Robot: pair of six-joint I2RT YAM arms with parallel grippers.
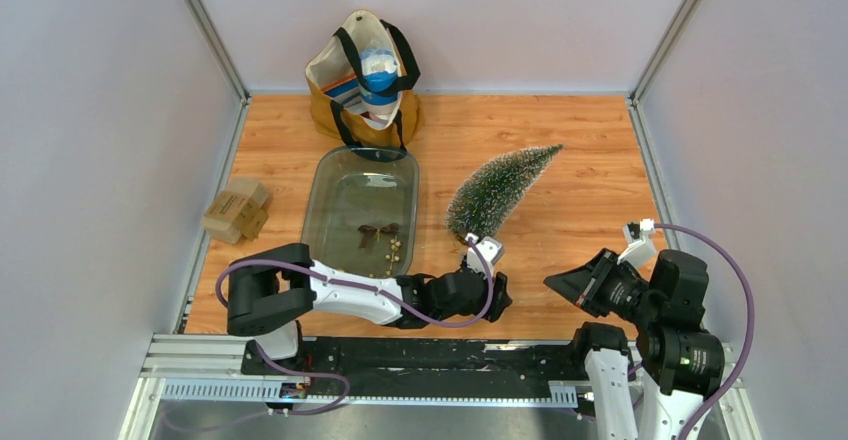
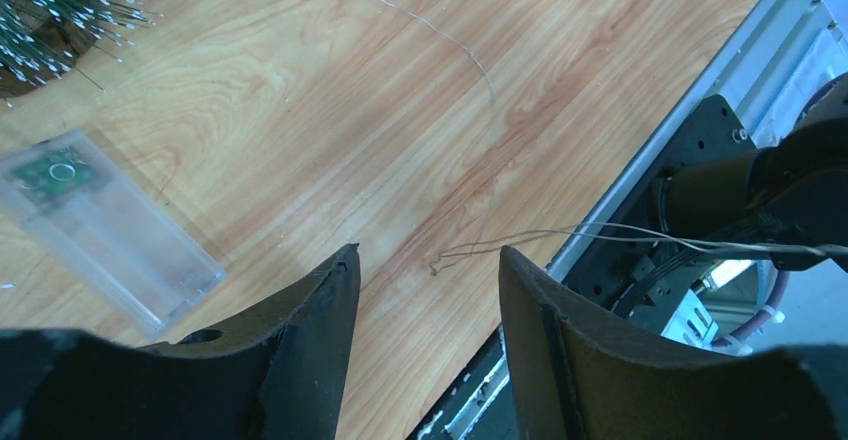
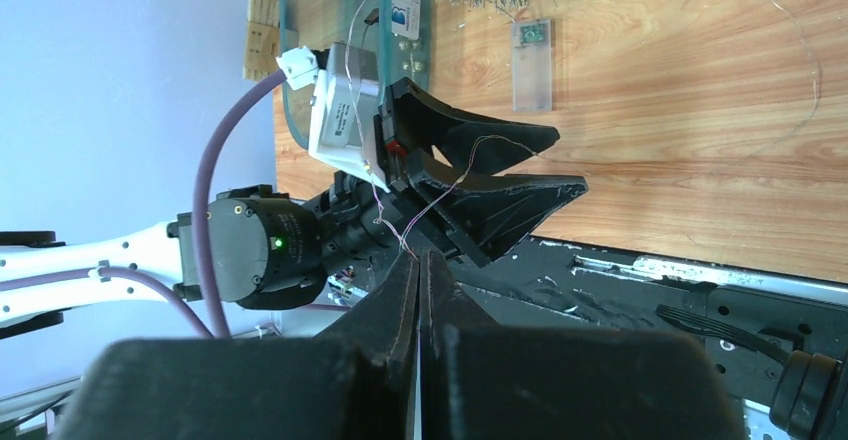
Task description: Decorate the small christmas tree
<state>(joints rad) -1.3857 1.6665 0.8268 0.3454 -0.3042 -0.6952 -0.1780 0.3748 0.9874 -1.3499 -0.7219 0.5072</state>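
The tree (image 1: 497,192) stood upright on the bench (image 1: 590,190), near the left claw (image 2: 428,260), which stood open and empty. The right claw (image 3: 420,260) was closed on a thin wire (image 2: 600,230). The tree seemed light, its needles soft; the base looked firmest to grip.

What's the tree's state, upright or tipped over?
Upright. The small christmas tree stands upright on the table.
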